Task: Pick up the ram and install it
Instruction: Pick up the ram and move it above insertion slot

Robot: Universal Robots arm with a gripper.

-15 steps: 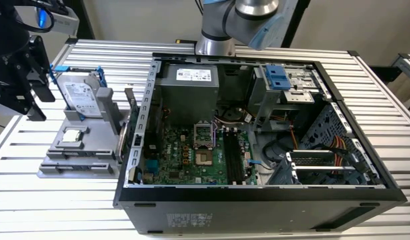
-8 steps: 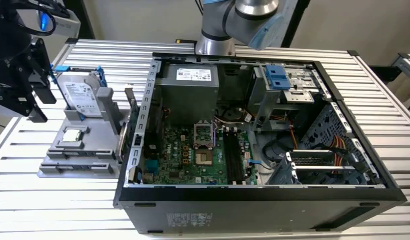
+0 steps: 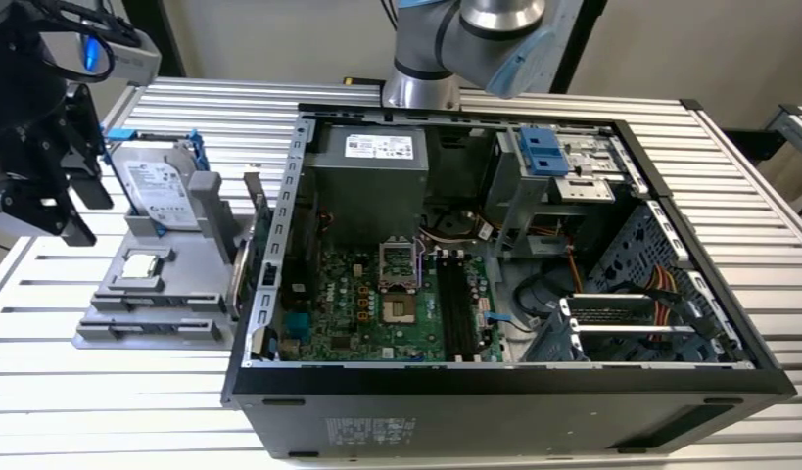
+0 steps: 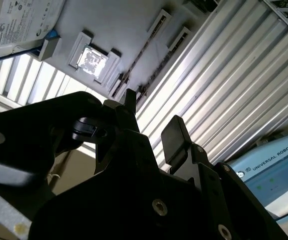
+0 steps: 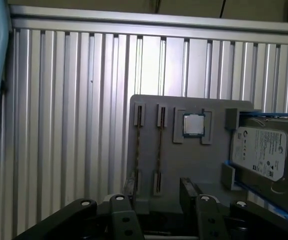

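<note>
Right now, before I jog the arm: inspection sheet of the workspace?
Surface: slatted metal table, carrying all the parts.
Job's things: ram on edge in a slot of the gray fixture, not gripped; open computer case beside the fixture.
Clutter: hard drive and processor chip on the same fixture.
Grippers: gripper open, empty, over the fixture.
Cables: orange and yellow wires inside the case.
Surroundings: arm base beyond the case; pendant on the table.
</note>
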